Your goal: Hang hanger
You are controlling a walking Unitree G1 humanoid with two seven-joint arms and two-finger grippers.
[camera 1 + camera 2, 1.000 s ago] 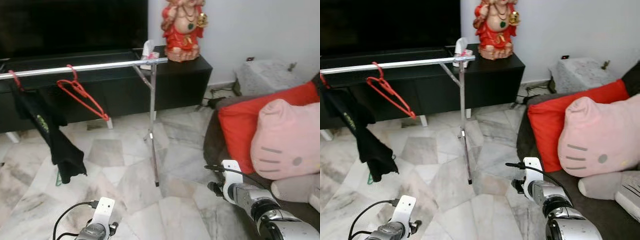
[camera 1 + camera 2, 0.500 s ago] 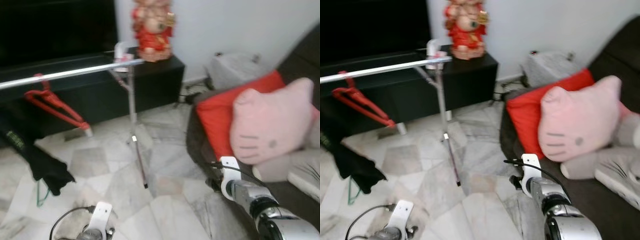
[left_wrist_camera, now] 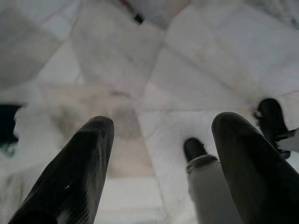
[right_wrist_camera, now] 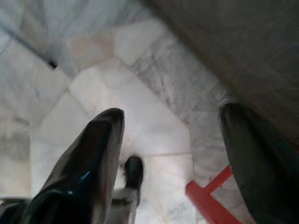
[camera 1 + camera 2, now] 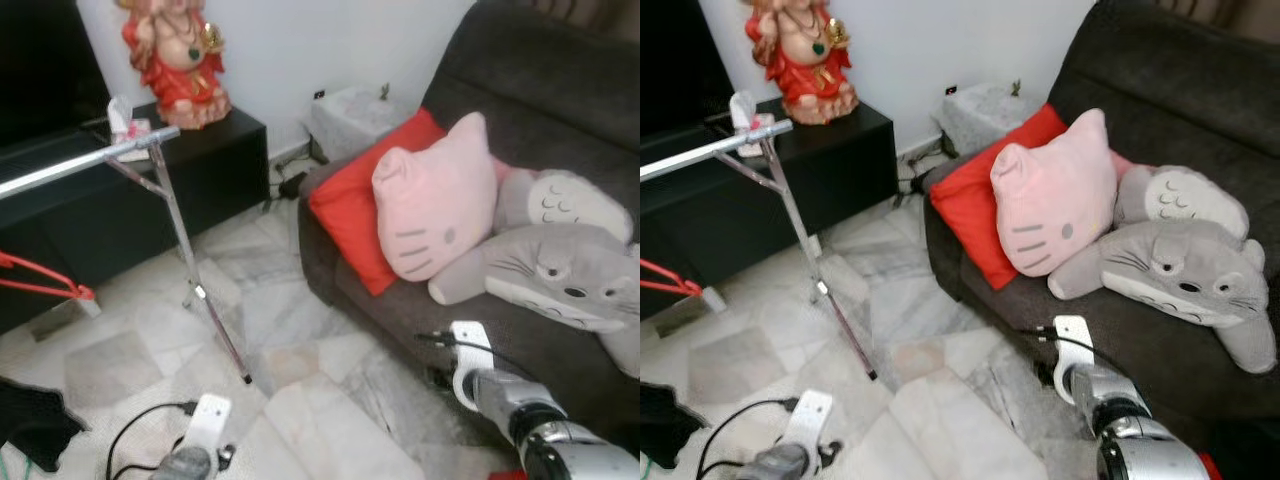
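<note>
Both arms hang low over the marble floor (image 5: 300, 400), left gripper (image 3: 161, 154) and right gripper (image 4: 173, 154) each with fingers spread, holding nothing. A red hanger (image 4: 210, 198) lies near the right gripper, at five o'clock. Risk: the rail (image 5: 80, 165) sits far off at ten o'clock, so carrying the hanger back could clip the rack's leg.

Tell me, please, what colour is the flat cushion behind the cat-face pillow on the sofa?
Red. The flat square cushion leans behind the pink cat-face pillow; the right eye view shows it best.
</note>
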